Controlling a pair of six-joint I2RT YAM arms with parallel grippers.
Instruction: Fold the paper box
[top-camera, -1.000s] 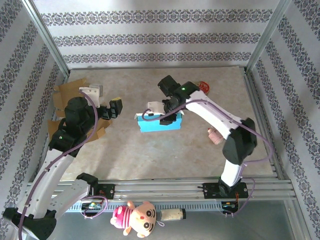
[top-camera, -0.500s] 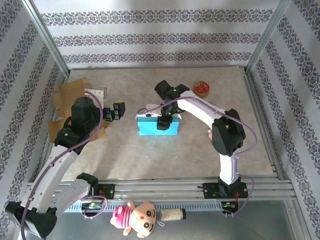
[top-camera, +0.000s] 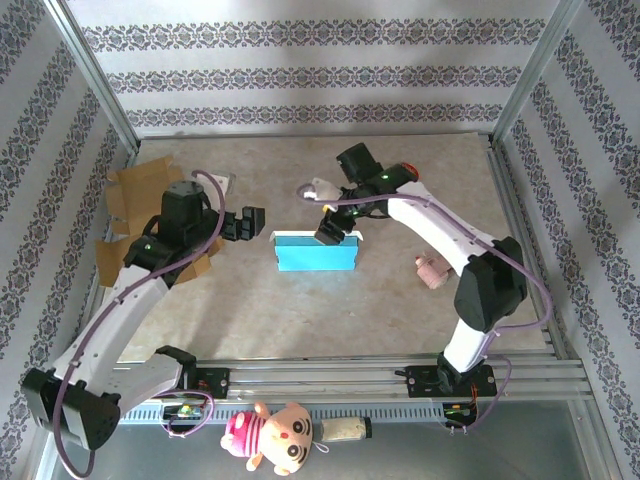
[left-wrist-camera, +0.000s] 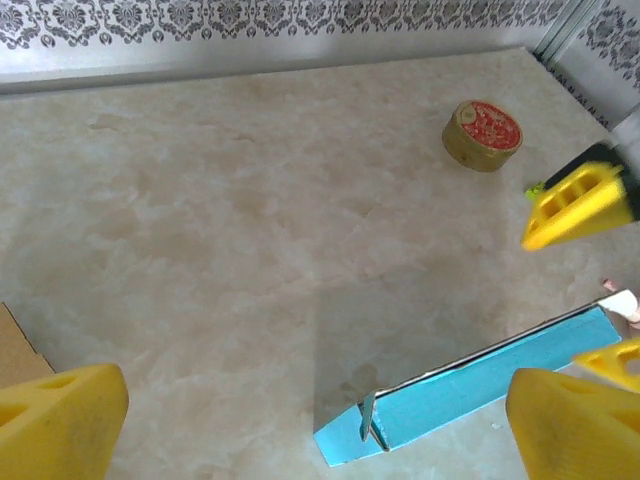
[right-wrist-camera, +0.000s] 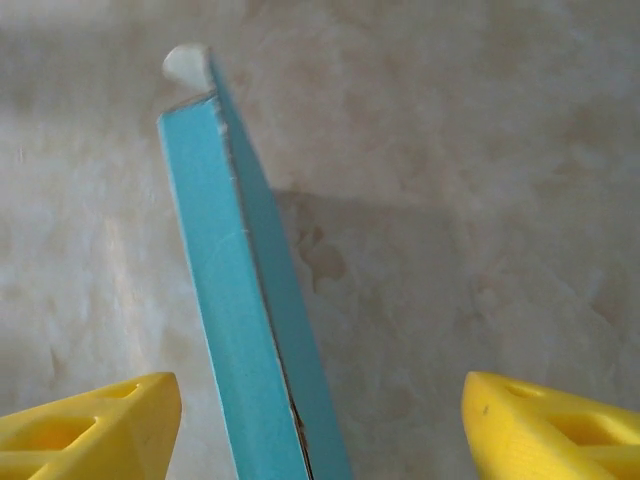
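Found the paper box (top-camera: 315, 252) near the middle of the surface (top-camera: 400, 310), blue, standing on the surface and already opened into shape. Saw the right arm (top-camera: 440, 232) reaching over it with jaws spread wide, one to each side of the blue box and touching neither face (judged a straddle, ready to pinch or steady the box). Noted the left arm (top-camera: 130, 300) holding off just beside the box's left end, jaws likewise wide and gripping nothing, aimed toward the small tab (left-wrist-camera: 368, 418) sticking up there. Probably placed so as to work that end while the other arm braced the box. Counted the red-lidded tin (left-wrist-camera: 483, 134) and the cardboard scraps (top-camera: 140, 185) well apart from the work.
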